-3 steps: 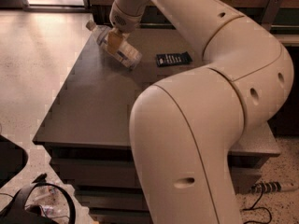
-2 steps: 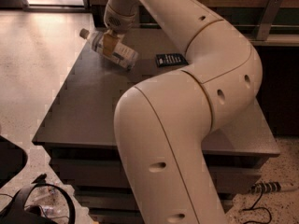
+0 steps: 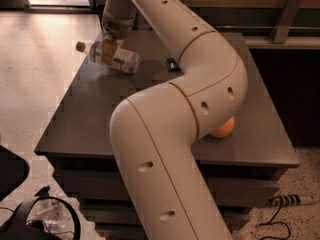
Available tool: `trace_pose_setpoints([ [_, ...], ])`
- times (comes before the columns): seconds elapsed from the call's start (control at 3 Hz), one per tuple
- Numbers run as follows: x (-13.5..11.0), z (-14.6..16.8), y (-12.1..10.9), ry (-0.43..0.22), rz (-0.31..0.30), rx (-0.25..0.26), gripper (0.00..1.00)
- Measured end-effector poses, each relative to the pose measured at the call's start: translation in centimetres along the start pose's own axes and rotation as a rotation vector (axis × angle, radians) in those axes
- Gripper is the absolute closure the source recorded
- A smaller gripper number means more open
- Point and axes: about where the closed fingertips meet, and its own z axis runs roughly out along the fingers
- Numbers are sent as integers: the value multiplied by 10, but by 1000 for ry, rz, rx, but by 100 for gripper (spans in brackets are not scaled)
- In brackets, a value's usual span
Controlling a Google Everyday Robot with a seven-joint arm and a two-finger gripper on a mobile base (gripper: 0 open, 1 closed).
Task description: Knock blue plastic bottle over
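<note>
Over the last second the blue plastic bottle [image 3: 124, 60], clear with a pale label, stayed on its side at the far left of the matte grey surface [image 3: 75, 124], its tan cap overhanging the edge, so I judged the knock done. The claw [image 3: 110, 49] rested on it, and I couldn't tell its grip. Near right sat a smooth round orange [image 3: 223, 129].
</note>
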Motion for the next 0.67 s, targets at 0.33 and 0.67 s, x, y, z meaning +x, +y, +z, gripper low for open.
trace_pose_setpoints([
  [0.33,-2,4,-1,-2,-1,-1,60],
  [0.67,-3,8,-1,-3,-1,-1,38],
])
